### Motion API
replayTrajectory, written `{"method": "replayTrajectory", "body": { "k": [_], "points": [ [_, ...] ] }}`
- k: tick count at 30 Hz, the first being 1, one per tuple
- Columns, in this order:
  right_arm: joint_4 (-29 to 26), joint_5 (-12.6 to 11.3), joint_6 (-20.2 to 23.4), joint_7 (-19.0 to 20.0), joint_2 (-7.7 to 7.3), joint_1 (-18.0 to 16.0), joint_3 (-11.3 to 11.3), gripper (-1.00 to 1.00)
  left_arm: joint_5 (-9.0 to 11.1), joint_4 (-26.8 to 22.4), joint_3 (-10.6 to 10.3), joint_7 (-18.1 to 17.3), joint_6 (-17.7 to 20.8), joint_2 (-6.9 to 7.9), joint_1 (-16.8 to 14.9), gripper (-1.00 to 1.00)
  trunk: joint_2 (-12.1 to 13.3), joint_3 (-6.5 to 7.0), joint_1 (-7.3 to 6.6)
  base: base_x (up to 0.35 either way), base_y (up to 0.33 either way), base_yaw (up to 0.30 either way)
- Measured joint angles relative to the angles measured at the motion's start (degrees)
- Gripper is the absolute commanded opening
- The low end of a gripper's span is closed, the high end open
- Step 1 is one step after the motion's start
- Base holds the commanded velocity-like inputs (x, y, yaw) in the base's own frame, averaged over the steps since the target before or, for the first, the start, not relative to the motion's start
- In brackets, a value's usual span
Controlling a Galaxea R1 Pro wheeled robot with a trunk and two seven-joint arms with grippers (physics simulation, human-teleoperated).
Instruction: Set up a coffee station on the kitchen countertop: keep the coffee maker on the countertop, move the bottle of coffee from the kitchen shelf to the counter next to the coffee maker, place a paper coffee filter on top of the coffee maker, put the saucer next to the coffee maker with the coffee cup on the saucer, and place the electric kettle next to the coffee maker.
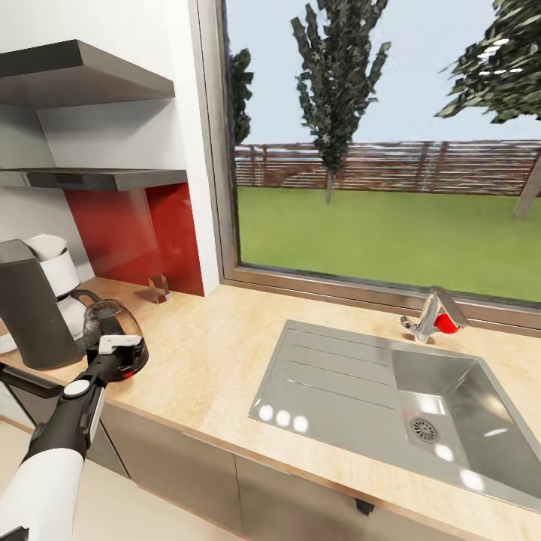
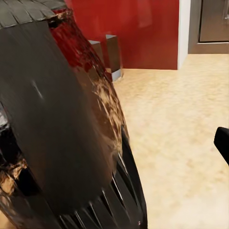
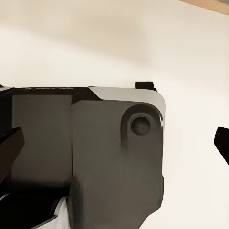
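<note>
The dark glass electric kettle (image 1: 113, 321) stands on the kitchen countertop (image 1: 218, 353), right beside the tall grey coffee maker (image 1: 30, 308). My left gripper (image 1: 119, 347) sits against the kettle's near side and is open. In the left wrist view the kettle (image 2: 62, 124) bulks close, with one fingertip (image 2: 222, 143) far off to its side. White rounded things (image 1: 56, 267) show behind the coffee maker; I cannot tell them apart. A small glassy block (image 1: 159, 288) stands by the red backsplash. My right gripper (image 3: 114, 143) is open, facing a grey robot part and pale floor.
A steel sink (image 1: 451, 421) with drainboard and a tap (image 1: 434, 315) takes up the counter's right half. Two dark grey shelves (image 1: 90, 71) hang on the wall above the coffee maker. A large window runs behind the counter.
</note>
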Motion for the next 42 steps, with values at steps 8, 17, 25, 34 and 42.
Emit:
{"method": "replayTrajectory", "body": {
  "k": [8, 17, 25, 34, 42],
  "points": [
    [0.0, 0.0, 0.0, 0.0, 0.00, 0.0, 0.0, 1.00, 0.0, 0.0, 0.0, 0.0, 0.0, -0.01, 0.0, 1.00, 0.0, 0.00, 0.02, -0.138, 0.041, 0.000],
    [0.0, 0.0, 0.0, 0.0, 0.00, 0.0, 0.0, 1.00, 0.0, 0.0, 0.0, 0.0, 0.0, -0.01, 0.0, 1.00, 0.0, 0.00, 0.02, -0.048, 0.004, 0.000],
    [0.0, 0.0, 0.0, 0.0, 0.00, 0.0, 0.0, 1.00, 0.1, 0.0, -0.1, 0.0, 0.0, -0.09, 0.0, 1.00, 0.0, 0.00, 0.01, -0.167, 0.000, 0.000],
    [0.0, 0.0, 0.0, 0.0, 0.00, 0.0, 0.0, 1.00, 0.9, -0.2, 0.3, -0.3, -0.3, 0.04, 2.0, 1.00, 0.0, -0.01, 0.02, -0.069, 0.000, 0.000],
    [0.0, 0.0, 0.0, 0.0, 0.09, 0.0, 0.0, 1.00, 5.2, -1.1, 2.1, -0.9, -0.8, 0.23, 4.9, 1.00, 0.0, 0.00, 0.00, -0.066, 0.000, 0.000]
  ]
}}
